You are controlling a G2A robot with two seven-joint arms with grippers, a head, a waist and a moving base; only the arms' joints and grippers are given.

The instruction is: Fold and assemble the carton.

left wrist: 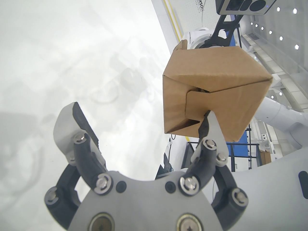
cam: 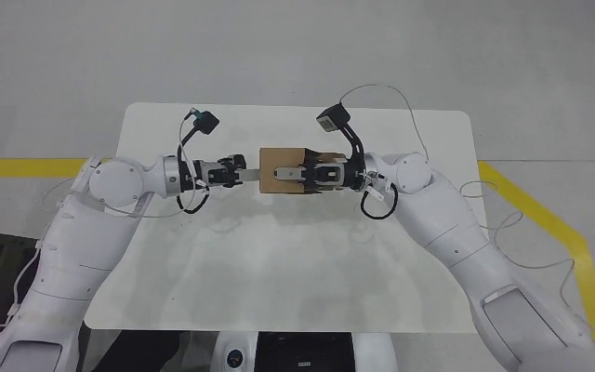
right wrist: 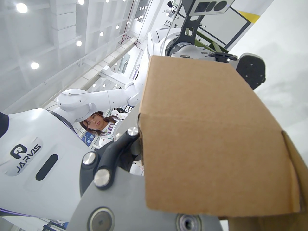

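A brown carton (cam: pixel 282 170) is held above the middle of the white table (cam: pixel 279 270). My right gripper (cam: pixel 297 173) is shut on it from the right, one finger (right wrist: pixel 128 121) against the carton's side wall (right wrist: pixel 207 131) and the other hidden behind the cardboard. My left gripper (left wrist: pixel 144 118) is open at the carton's left end. One of its fingertips (left wrist: pixel 210 121) touches the folded end flaps (left wrist: pixel 216 106) of the carton, while the other finger (left wrist: pixel 77 118) stands clear of it over the table. In the top view the left gripper (cam: pixel 244 174) meets the carton's left edge.
The table's back edge (cam: pixel 297 109) lies just beyond the arms. Yellow floor tape (cam: pixel 37 167) runs along both sides of the table. Bare tabletop spreads in front of the carton.
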